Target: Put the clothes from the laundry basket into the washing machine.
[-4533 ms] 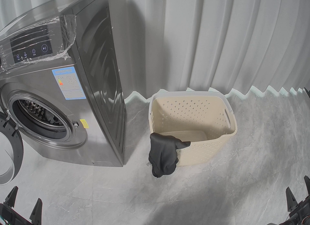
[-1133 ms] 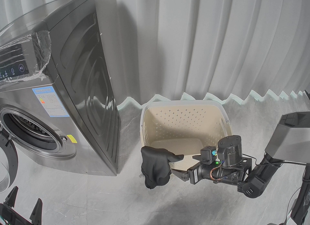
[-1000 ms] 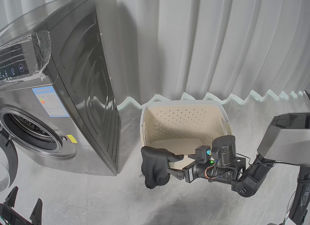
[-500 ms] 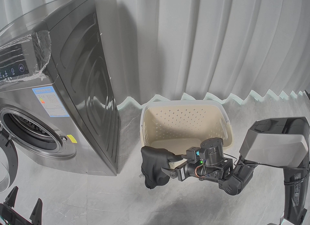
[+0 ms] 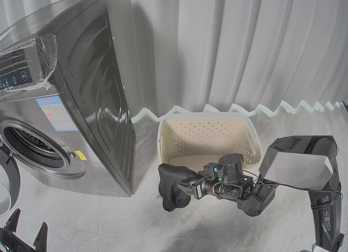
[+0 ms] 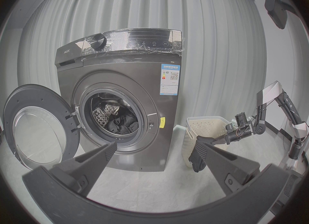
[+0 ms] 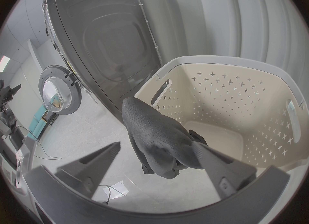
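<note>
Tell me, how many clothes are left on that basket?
1: a dark garment draped over the laundry basket's near rim, hanging down outside. The basket's near wall may hide others.

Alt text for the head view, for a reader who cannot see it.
The open right gripper is at a dark garment draped over the near corner of a cream basket. A grey washing machine stands to its left, door open.

A laundry corner in a home-like room: a grey front-loading washing machine [image 5: 72,93], protective film [image 5: 40,55] on its control panel, stands beside a cream laundry basket [image 5: 206,133] on a marble-look tiled floor [image 5: 108,220] before floor-length white curtains [image 5: 235,39].
</note>
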